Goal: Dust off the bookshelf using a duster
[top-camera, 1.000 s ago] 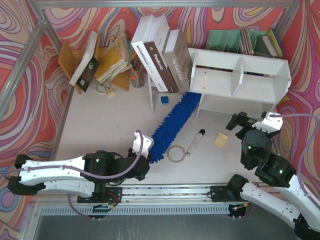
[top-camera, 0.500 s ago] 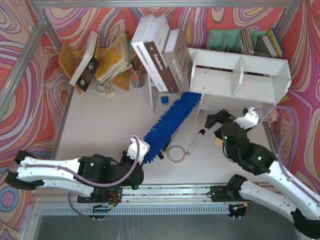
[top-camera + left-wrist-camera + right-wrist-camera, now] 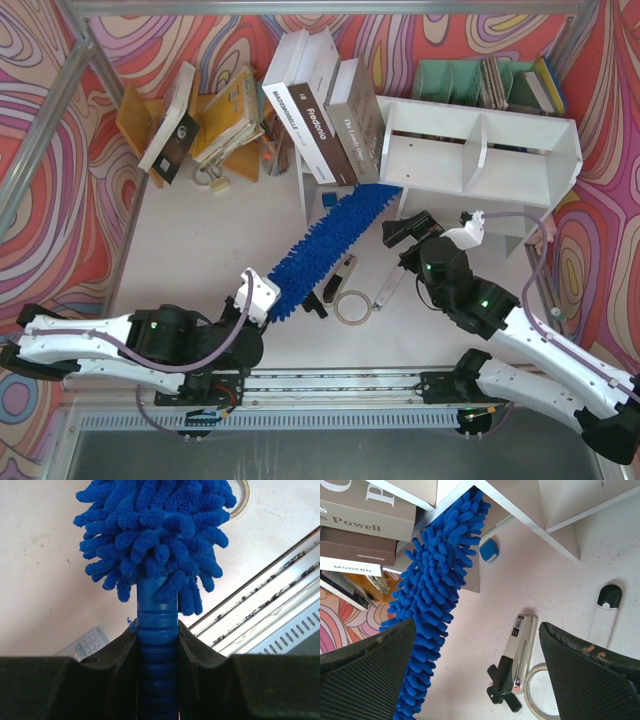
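pinching duster (image 3: 155,540) handle, left gripper (image 3: 157,640), right gripper (image 3: 477,650) spread wide; duster tip against bookshelf (image 3: 520,150), left end

From above, you can't see the far tip of the duster (image 3: 335,238); it is hidden at the left end of the bookshelf (image 3: 480,150). In the left wrist view the bottom edge cuts the lower handle, the top edge cuts the fluffy head, and a grey keypad (image 3: 86,642) is too blurred to name. In the right wrist view the right pincer (image 3: 477,630) hides the lower end of the marker (image 3: 604,622), and the bottom edge cuts the tape ring (image 3: 526,691).
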Robot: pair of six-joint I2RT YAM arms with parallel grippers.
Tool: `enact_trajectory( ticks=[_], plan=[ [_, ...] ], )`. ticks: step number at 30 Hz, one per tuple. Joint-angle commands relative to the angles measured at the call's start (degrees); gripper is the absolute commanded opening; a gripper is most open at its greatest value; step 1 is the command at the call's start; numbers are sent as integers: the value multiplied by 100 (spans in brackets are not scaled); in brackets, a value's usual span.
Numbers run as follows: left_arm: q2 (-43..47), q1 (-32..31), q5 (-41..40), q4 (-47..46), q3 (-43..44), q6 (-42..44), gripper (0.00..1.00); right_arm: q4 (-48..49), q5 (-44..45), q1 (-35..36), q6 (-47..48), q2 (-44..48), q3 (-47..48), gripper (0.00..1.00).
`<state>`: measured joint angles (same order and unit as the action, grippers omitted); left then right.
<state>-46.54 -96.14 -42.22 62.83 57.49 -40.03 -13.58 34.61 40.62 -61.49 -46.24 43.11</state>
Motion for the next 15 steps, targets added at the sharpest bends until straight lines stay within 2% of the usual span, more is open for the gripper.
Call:
enact_trajectory(
  ticks=[1, 4, 8, 15],
  plan=[
    [171, -39, 16, 355, 302, 114, 0, 152, 229, 40, -355, -54, 222, 99],
    [228, -50, 3, 677, 416, 76, 0, -350, 526, 37, -505, -109, 544, 99],
    [481, -74, 263, 608, 553, 382, 0, -1261, 1008, 42, -650, -157, 1107, 99],
    [330, -76, 720, 1182, 1175, 665, 0, -2060, 1764, 42, -270, 93, 1709, 99]
  ],
)
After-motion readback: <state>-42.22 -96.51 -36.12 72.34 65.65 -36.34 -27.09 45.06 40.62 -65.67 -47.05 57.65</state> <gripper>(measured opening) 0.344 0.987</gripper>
